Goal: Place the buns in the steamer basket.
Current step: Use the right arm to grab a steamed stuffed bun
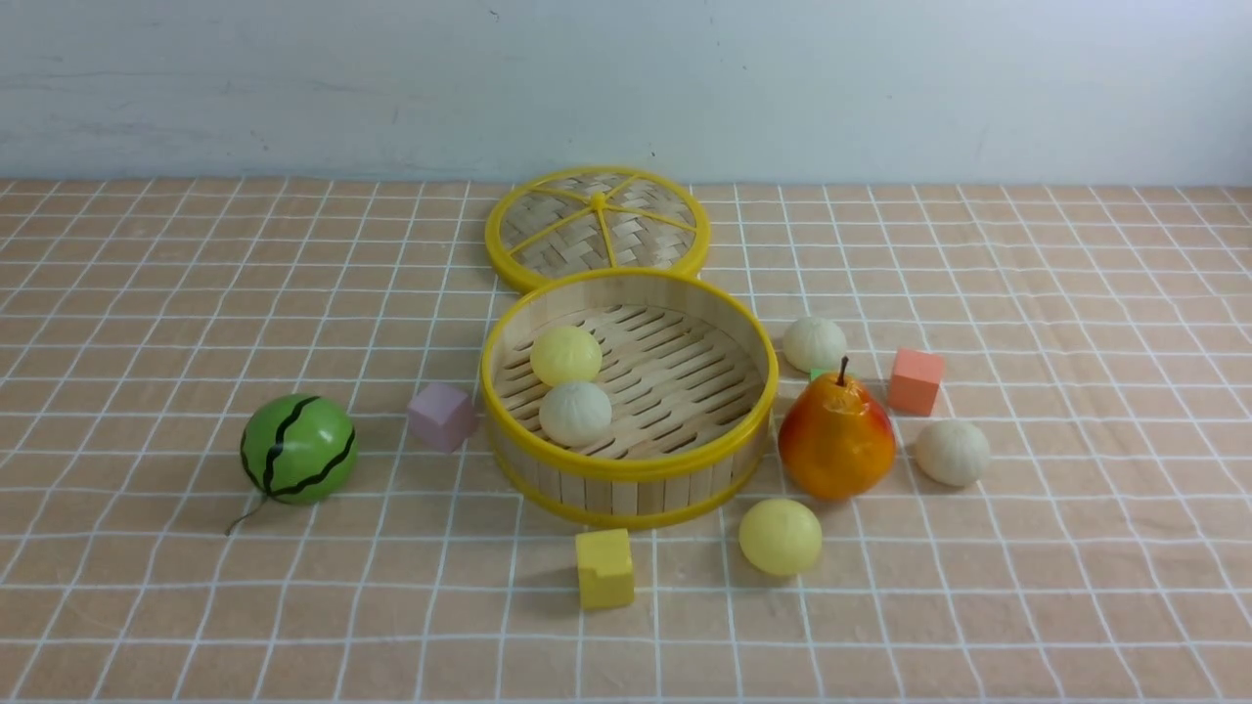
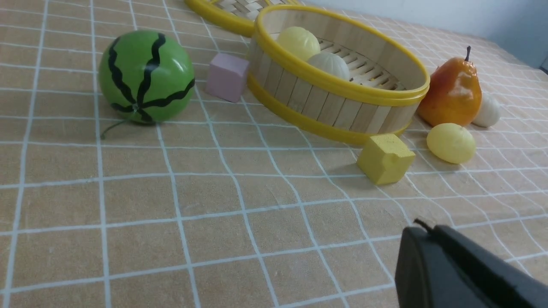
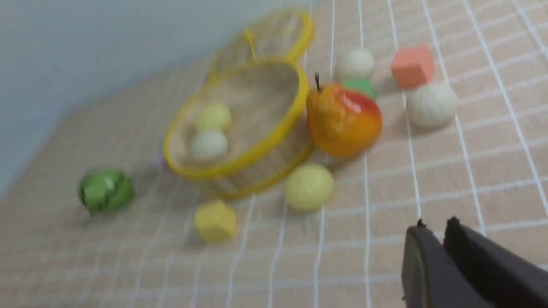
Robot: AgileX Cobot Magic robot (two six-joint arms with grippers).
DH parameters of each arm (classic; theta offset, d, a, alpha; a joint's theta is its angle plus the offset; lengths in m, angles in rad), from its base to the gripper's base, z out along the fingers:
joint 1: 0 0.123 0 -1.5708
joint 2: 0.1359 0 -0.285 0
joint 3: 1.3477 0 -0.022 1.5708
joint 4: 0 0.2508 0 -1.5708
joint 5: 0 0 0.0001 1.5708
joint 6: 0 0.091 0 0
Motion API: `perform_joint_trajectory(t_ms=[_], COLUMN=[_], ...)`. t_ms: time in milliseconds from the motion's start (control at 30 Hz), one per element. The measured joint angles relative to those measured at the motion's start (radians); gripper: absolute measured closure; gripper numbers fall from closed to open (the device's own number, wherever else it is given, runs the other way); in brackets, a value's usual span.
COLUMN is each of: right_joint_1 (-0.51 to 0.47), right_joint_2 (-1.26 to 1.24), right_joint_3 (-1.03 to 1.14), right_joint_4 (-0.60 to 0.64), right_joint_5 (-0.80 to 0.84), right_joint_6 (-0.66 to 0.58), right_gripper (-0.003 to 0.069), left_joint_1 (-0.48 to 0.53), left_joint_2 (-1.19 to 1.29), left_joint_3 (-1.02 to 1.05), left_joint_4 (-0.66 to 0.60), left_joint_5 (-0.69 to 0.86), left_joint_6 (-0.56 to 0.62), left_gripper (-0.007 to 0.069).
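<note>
The steamer basket stands mid-table and holds a pale yellow bun and an off-white bun. Outside it lie a yellow bun at its front right, an off-white bun behind the pear and an off-white bun right of the pear. Neither gripper shows in the front view. My left gripper is shut and empty, low over the cloth, well short of the basket. My right gripper is shut and empty, well short of the yellow bun.
A flat woven lid lies behind the basket. An orange pear stands right of it, with a green cube behind. A watermelon ball, a lilac cube, a yellow cube and an orange cube lie around.
</note>
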Motion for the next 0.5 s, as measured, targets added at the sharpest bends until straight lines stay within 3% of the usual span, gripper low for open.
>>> perform_joint_trajectory(t_ms=[33,100,200,367,500], right_joint_1=[0.0,0.0,0.0,0.066,0.246], right_joint_2=[0.018,0.248,0.45,0.697,0.917], right_joint_3=[-0.016,-0.209,-0.331,-0.447,-0.55], right_joint_4=[-0.003,-0.05,-0.078,-0.105,-0.175], right_joint_5=[0.019,0.221,0.319,0.308,0.228], right_joint_6=[-0.007,-0.071,-0.09,-0.093,-0.086], right_gripper=[0.0611,0.0648,0.0657,0.0658,0.065], left_joint_1=[0.0,0.0,0.0,0.0,0.0], left_joint_2=[0.0,0.0,0.0,0.0,0.0], left_joint_3=[0.0,0.0,0.0,0.0,0.0], left_joint_4=[0.0,0.0,0.0,0.0,0.0], left_joint_5=[0.0,0.0,0.0,0.0,0.0], left_joint_6=[0.0,0.0,0.0,0.0,0.0], left_gripper=[0.0637,0.0637,0.0637,0.0634,0.063])
